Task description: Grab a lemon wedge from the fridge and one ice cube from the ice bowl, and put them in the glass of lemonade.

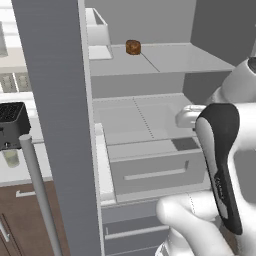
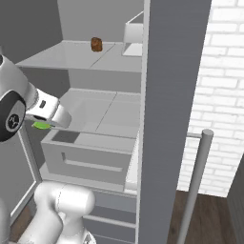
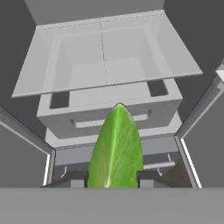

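Bright yellowish-green pointed lemon wedge (image 3: pixel 116 148) between the dark claw (image 3: pixel 109 178) tips; matte grey fridge (image 3: pixel 109 103) interior beyond, pale grey shelves; small round brown item (image 1: pixel 133 47) above; white brick wall (image 2: pixel 219 95) to the side.

Open fridge (image 1: pixel 150 100) seen past its swung-out door, with the robot arm (image 1: pixel 220 165) in the lower right.

The grey fridge door (image 1: pixel 55 125) stands open edge-on across the left, its slim handle (image 1: pixel 40 195) slanting down in front. On the upper shelf (image 1: pixel 170 60) sits a small round brown item (image 1: pixel 133 47), beside a white bin (image 1: pixel 97 32) at the shelf's left end. Below lie a lower shelf and a pale drawer (image 1: pixel 155 172) with a slot handle. Left of the door, a black toaster (image 1: pixel 12 122) rests on a light surface (image 1: pixel 25 170) over brown cabinets (image 1: pixel 22 220).
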### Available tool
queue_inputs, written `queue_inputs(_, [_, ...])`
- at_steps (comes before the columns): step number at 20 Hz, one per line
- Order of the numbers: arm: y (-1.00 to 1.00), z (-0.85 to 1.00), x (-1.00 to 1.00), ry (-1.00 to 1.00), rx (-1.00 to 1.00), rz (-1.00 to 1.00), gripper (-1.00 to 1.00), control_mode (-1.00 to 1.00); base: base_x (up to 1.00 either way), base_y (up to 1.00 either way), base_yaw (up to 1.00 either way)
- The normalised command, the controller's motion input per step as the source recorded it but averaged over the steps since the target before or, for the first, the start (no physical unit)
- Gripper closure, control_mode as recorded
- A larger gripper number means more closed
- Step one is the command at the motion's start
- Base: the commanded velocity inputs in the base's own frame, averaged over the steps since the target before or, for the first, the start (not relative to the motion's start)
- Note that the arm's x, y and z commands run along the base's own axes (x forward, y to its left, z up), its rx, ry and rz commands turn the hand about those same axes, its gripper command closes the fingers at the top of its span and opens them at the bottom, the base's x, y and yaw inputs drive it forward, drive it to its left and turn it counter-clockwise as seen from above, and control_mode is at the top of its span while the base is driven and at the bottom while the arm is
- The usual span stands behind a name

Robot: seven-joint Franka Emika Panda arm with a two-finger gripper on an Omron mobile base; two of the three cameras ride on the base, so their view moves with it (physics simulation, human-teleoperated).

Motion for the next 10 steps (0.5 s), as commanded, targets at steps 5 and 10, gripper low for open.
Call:
queue_inputs(5, [0.00, -0.52, -0.68, 0.13, 0.00, 0.00, 1.00, -1.00, 0.00, 0.00, 0.00])
queue_inputs(10, [0.00, -0.13, -0.15, 0.03, 0.00, 0.00, 1.00, -1.00, 0.00, 0.00, 0.00])
